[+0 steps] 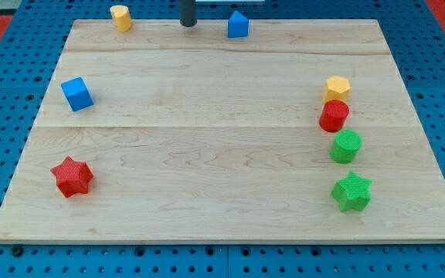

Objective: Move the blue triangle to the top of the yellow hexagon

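My tip [188, 24] rests at the tabletop [207, 154] top edge; it has no jaws. The blue triangle [238, 25] lies just to its right, the yellow hexagon [336, 87] farther right and lower.

Only the rod's lower section shows: a dark grey, near-black cylinder, straight-sided, matte, cut off by the view's top edge. My tip [188, 25] is the blunt round end of it, same width as the shaft, no taper visible. It sits at the top edge of the wooden tabletop. No cables, screws, labels or markings can be made out on it. Rest of the arm is out of frame.
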Robot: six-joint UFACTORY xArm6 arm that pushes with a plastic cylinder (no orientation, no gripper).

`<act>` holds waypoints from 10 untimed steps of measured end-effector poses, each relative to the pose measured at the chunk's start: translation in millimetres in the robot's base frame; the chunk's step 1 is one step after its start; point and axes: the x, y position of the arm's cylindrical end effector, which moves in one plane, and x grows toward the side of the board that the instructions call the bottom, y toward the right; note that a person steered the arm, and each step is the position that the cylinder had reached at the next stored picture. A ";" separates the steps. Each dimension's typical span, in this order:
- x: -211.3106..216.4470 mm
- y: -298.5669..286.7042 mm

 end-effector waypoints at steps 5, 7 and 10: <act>24.3 165.6; 37.4 183.4; 66.1 231.8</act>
